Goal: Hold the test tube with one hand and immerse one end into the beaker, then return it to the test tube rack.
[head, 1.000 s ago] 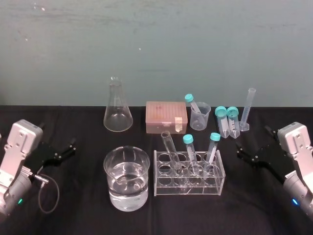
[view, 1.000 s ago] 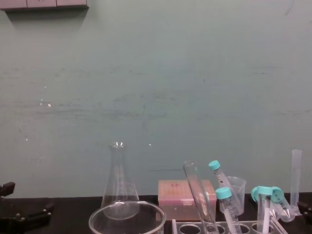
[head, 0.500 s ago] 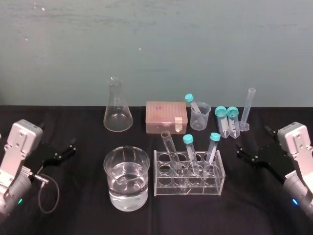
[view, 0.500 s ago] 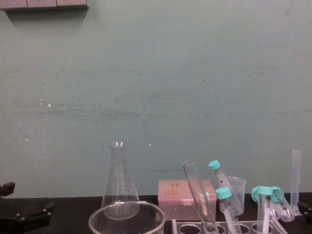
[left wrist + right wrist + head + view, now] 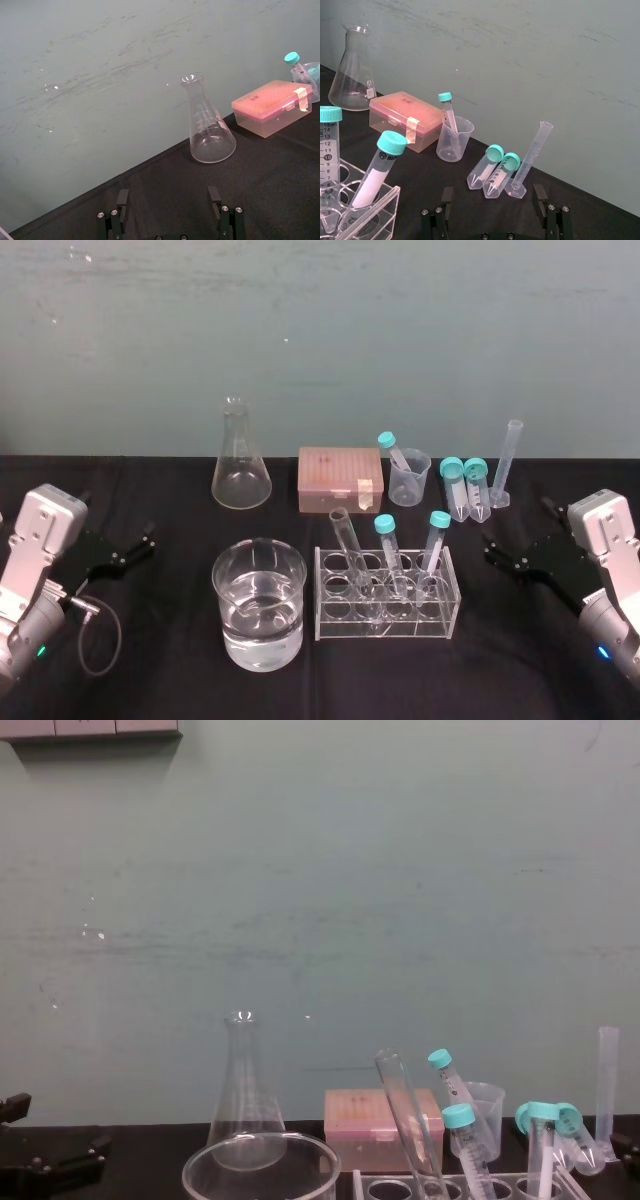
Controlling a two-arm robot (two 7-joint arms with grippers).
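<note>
Test tube (image 5: 352, 558) leaning in rack (image 5: 450, 592), at end nearer left gripper (image 5: 150, 538), well apart from both grippers. Beaker (image 5: 226, 586) standing just beside rack, on left gripper's side. Left gripper resting fingers spread, holding nothing. Right gripper (image 5: 489, 548) resting beyond rack's other end, fingers spread too.

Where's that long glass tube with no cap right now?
In the head view, the test tube leans in the left end of the test tube rack, just right of the beaker.
</note>
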